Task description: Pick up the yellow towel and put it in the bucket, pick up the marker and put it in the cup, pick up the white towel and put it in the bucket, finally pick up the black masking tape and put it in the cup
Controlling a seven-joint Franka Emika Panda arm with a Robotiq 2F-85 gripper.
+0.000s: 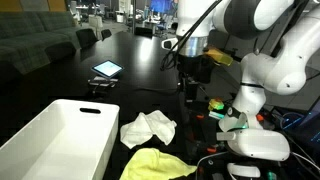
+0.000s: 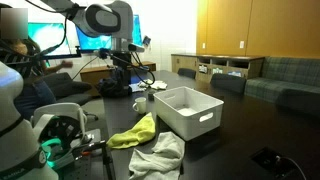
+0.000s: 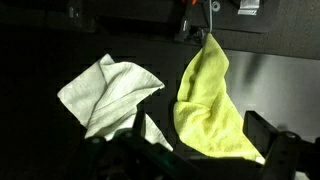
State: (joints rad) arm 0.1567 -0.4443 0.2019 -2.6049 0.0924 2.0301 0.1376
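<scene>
The gripper (image 3: 200, 143) hangs above the dark worktop (image 1: 130, 45), jaws spread wide and empty, with the arm (image 1: 270, 50) folded high over it. The yellow towel (image 3: 210, 105) lies crumpled below and apart from it, the white towel (image 3: 105, 92) at its left and the white bucket (image 1: 60, 140) near.

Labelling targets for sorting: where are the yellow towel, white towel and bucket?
yellow towel (image 3: 208, 105), wrist view, middle of cloth.
white towel (image 3: 108, 92), wrist view, middle of cloth.
bucket (image 2: 205, 122), in an exterior view, near side wall.
</scene>
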